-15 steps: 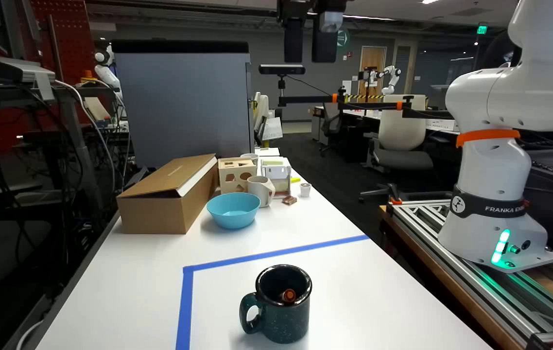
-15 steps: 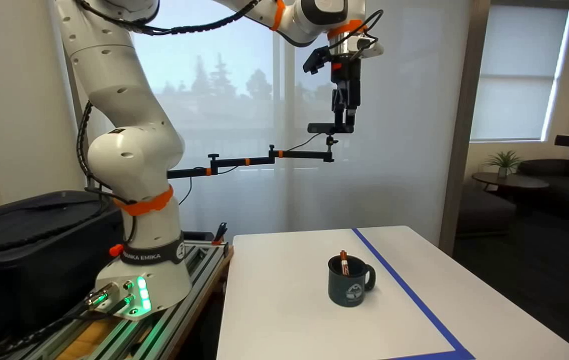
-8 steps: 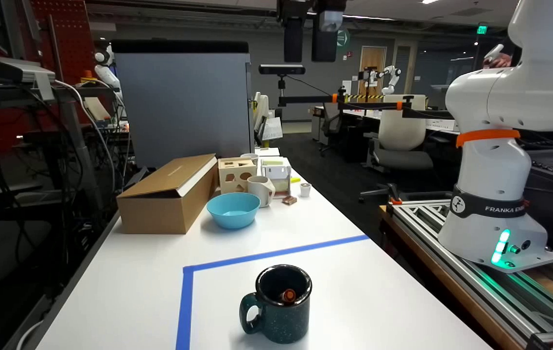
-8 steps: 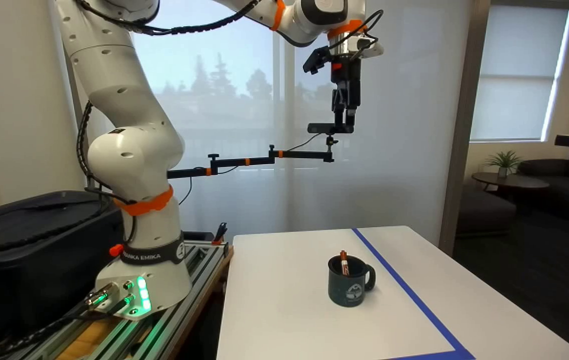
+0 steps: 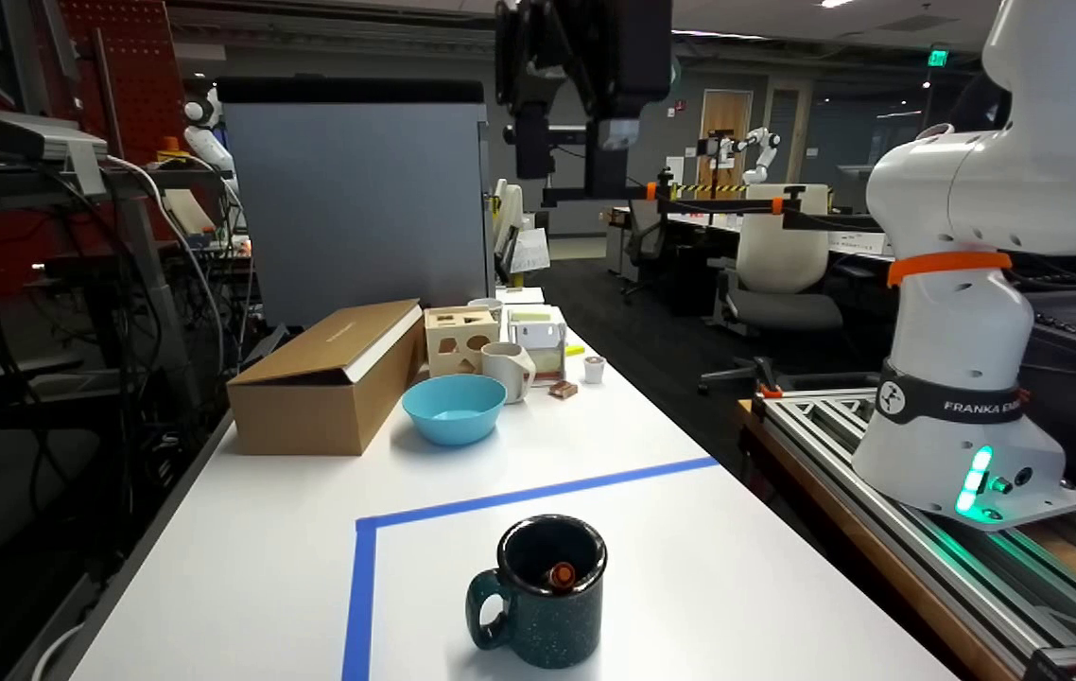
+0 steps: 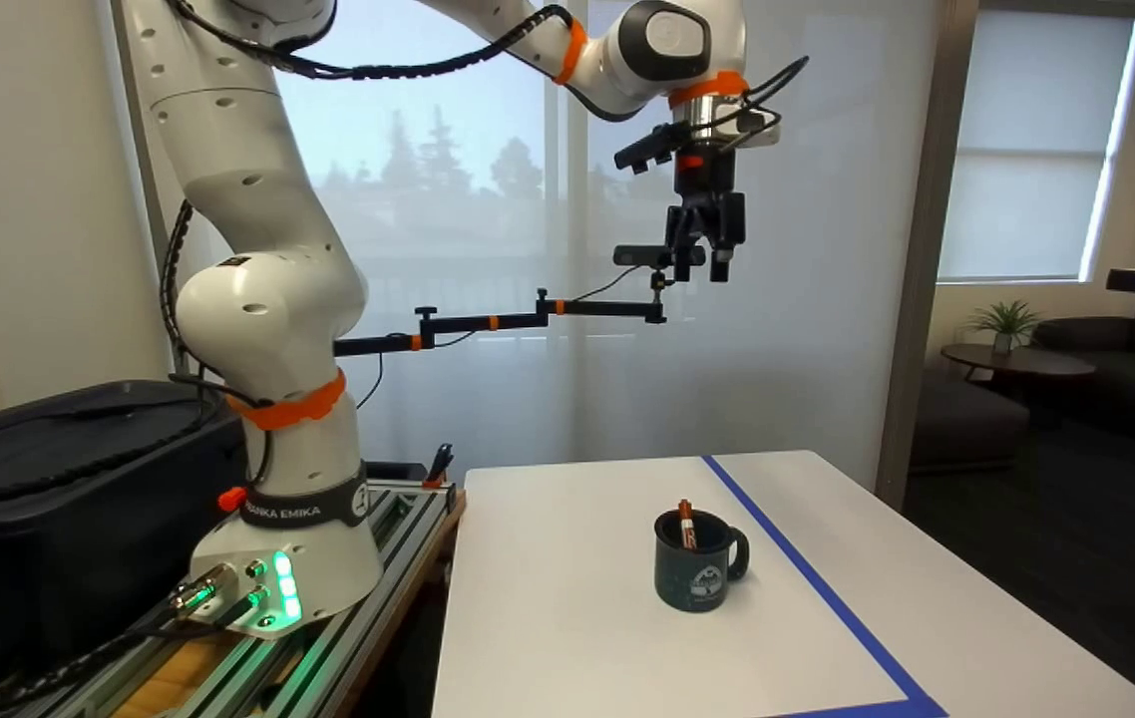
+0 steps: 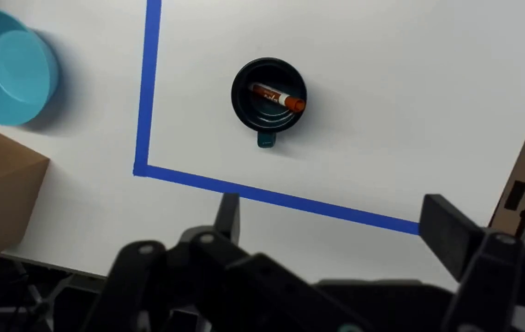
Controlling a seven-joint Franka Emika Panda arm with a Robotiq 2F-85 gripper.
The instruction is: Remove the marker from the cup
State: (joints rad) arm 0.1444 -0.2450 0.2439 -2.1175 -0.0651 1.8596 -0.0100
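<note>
The cup, a dark teal-black mug (image 5: 552,629), stands upright on the white table; it also shows in an exterior view (image 6: 689,586) and in the wrist view (image 7: 262,119). The marker (image 7: 271,96), reddish-orange with a white band, leans inside the cup. Its orange end rests at the rim and sticks up a little above it in an exterior view (image 6: 687,524). My gripper (image 6: 701,274) is open and empty, high above the table and the cup. In the wrist view the gripper (image 7: 330,197) has its fingers wide apart, with the cup beyond them.
Blue tape (image 7: 281,199) marks lines on the table (image 5: 254,567) beside the cup. A light blue bowl (image 5: 455,416), a cardboard box (image 5: 311,407), a wooden block box (image 5: 458,345) and a light mug (image 5: 503,369) stand farther along the table. A camera arm (image 6: 597,308) reaches behind the gripper.
My gripper has moved lower and turned about its vertical axis, shifting slightly sideways. The gripper is open throughout. The cup and marker have not moved.
</note>
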